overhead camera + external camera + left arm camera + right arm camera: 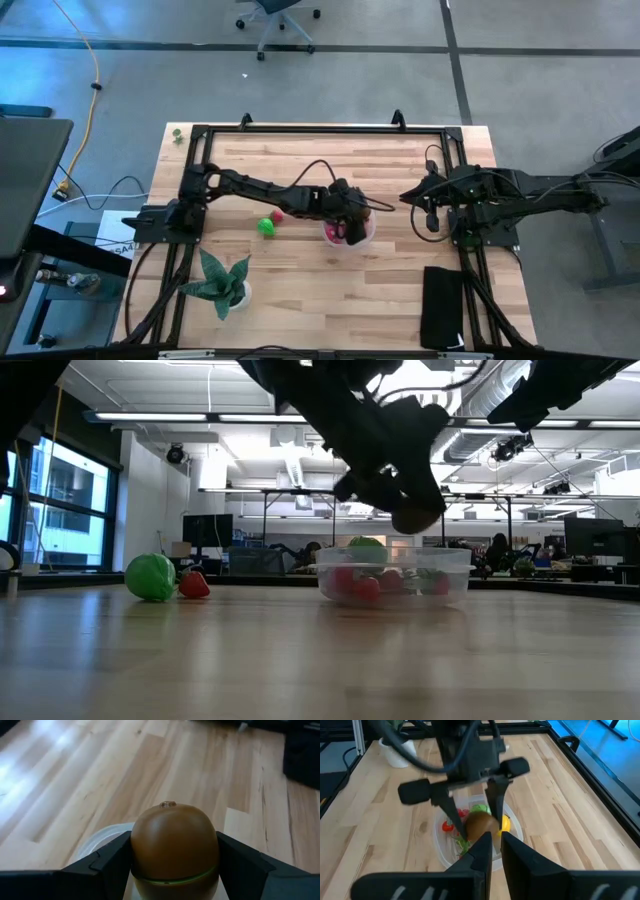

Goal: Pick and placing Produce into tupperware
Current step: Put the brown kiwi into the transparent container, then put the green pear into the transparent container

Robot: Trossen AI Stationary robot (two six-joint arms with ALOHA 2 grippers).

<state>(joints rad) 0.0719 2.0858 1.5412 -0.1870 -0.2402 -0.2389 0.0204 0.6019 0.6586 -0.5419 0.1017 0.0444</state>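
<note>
My left gripper (pixel 350 228) hangs over the tupperware (pixel 362 238), shut on a brown kiwi-like toy fruit (pixel 174 845). The tupperware is a clear, low-walled container (pixel 392 575) that stands on the table and holds red, green and yellow pieces (pixel 470 817). A green ball (pixel 150 576) and a small red piece (pixel 194 584) lie on the table to its left. My right gripper (pixel 405 196) waits to the right of the container, pointing at it, fingers together (pixel 495 842). My left gripper pinches the brown fruit between its two fingers, one on each of its sides (pixel 135 855). The fingers (pixel 492 800) come from above, pointing down, and the fruit (pixel 479 826) sits at their free ends. It is lifted clear, just above the container's rim (pixel 390 553).
A spiky green potted plant (pixel 222 280) stands near the table's near left corner and a black pad (pixel 442 305) lies at the near right. Black frame rails (pixel 320 128) run along the table's edges. Bare wood lies near the container's near side.
</note>
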